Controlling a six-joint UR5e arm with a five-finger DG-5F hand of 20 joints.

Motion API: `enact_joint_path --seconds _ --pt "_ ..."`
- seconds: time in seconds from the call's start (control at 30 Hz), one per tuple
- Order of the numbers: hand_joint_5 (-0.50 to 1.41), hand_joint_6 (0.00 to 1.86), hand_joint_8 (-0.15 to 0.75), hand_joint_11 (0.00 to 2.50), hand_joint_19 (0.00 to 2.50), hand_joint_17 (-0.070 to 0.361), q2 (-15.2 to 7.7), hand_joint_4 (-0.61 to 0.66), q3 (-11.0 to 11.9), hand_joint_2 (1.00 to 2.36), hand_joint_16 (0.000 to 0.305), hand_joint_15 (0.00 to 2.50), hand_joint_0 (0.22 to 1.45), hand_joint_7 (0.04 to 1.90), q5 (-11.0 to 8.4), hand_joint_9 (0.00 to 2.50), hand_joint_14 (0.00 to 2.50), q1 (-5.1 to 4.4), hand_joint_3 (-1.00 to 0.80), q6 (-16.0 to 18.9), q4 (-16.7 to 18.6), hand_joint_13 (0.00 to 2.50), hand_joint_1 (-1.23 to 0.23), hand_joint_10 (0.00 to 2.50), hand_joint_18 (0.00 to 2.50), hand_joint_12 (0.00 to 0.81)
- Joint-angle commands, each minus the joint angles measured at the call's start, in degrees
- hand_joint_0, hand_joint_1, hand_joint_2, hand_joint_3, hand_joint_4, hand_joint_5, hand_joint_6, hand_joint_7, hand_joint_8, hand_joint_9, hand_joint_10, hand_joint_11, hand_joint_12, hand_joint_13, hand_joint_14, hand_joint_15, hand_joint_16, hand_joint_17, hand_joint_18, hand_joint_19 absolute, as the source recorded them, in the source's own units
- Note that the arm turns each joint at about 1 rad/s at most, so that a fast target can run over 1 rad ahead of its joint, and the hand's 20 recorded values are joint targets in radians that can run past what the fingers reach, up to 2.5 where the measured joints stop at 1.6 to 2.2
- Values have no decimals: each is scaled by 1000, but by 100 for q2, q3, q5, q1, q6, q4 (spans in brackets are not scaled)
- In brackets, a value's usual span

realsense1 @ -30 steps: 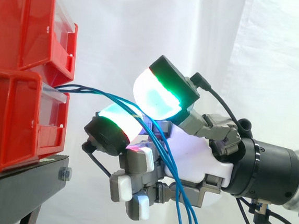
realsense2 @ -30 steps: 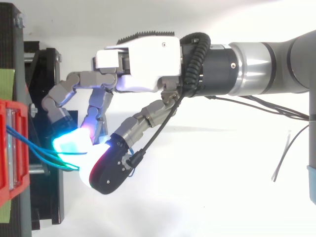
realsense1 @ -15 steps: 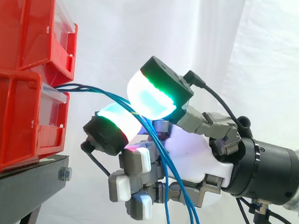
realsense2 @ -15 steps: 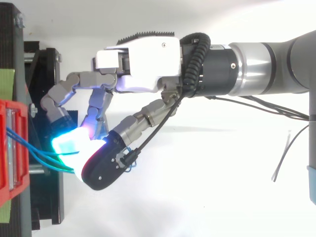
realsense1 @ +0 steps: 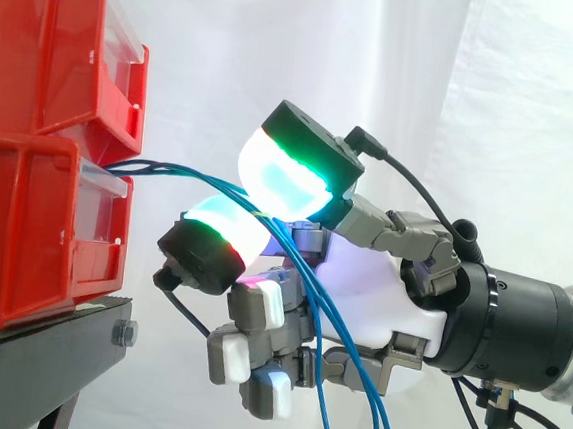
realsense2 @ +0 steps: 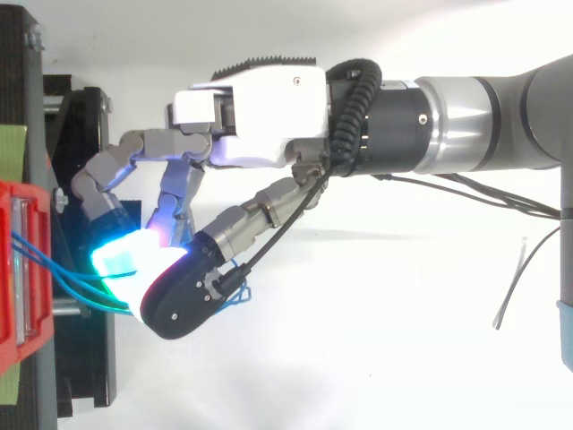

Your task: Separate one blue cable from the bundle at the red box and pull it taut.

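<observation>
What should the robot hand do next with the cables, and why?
Probably nip just one cable before pulling away from the red bin. Several blue cables run together between curled fingers of the hand and droop below its palm, so none is separated or taut.

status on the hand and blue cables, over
Hand pinching blue cables between its pads, just off the red box. Several strands together, none singled out, sagging below the hand. Nothing else in the way.
</observation>
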State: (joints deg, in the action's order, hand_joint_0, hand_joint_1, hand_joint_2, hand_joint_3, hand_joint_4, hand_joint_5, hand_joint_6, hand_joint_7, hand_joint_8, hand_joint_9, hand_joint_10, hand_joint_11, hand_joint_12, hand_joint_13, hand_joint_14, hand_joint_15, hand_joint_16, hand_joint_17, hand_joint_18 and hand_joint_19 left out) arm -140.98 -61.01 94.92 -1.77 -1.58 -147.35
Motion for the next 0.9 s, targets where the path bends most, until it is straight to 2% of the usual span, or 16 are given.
enact_joint_path --seconds 0.0,0.2,0.43,0.7,0.87 --pt "-131 753 331 617 737 113 0 151 1 1015 50 500 596 1416 0 1109 16 2 -260 0 -4 1060 -503 17 1032 374" --pt "-132 751 331 631 742 111 0 157 10 1008 49 503 569 1404 0 1100 16 2 -404 0 -4 1056 -514 18 1028 372" --pt "-131 746 339 629 729 114 0 170 10 1001 51 498 536 1383 0 1102 17 2 -489 0 -4 1059 -535 18 1044 380" --pt "-132 740 358 641 700 121 0 188 10 1000 54 490 490 1380 0 1103 15 2 -500 0 -4 1071 -622 15 1074 395" --pt "-129 730 337 641 738 109 0 169 1 1000 49 499 570 1400 0 1112 16 2 -500 0 -4 1068 -468 18 1038 370"
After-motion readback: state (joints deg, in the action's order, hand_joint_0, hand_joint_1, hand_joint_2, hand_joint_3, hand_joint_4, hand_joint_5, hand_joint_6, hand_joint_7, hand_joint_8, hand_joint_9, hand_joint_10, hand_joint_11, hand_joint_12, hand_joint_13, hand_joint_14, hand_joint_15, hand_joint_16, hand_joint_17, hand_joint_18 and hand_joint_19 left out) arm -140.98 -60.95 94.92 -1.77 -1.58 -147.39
